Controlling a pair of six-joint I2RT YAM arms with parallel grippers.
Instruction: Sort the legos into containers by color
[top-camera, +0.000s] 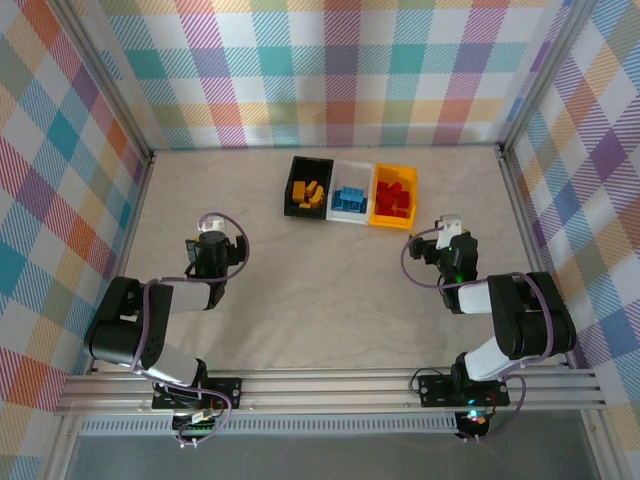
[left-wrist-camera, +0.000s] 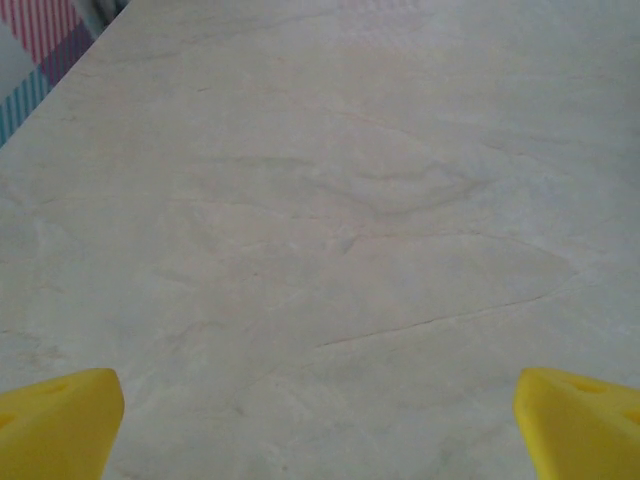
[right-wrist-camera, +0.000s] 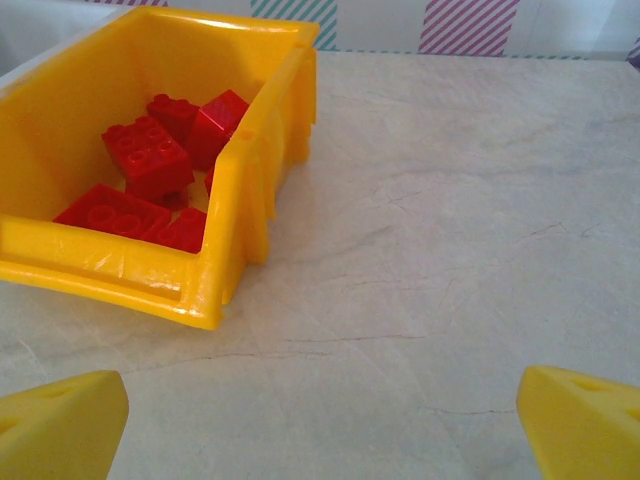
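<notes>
Top view: the three joined bins sit in a row at the far middle of the table (top-camera: 320, 290); the black bin (top-camera: 291, 190) holds the yellow-orange bricks (top-camera: 312, 193), the white bin (top-camera: 352, 168) holds the blue bricks (top-camera: 349, 199), and the yellow bin (top-camera: 413, 195) holds the red bricks (top-camera: 394, 197); each colour keeps to one compartment, and every brick I can find lies inside a bin, so I judge the sort finished or nearly so.

Left arm: I see the left gripper (left-wrist-camera: 320, 425) low over bare tabletop, well apart from the bins; its yellow fingertips (left-wrist-camera: 60, 420) stand wide apart with nothing between them; this reads to me as a parked pose.

Right arm: the right gripper (right-wrist-camera: 320, 425) faces the near corner of the yellow bin, close to it but not touching; its fingers are likewise spread and empty; the red bricks lie piled against the bin's floor and walls, some tilted, as dropped pieces would settle; I would check for any brick hidden behind the arms before calling it done.
</notes>
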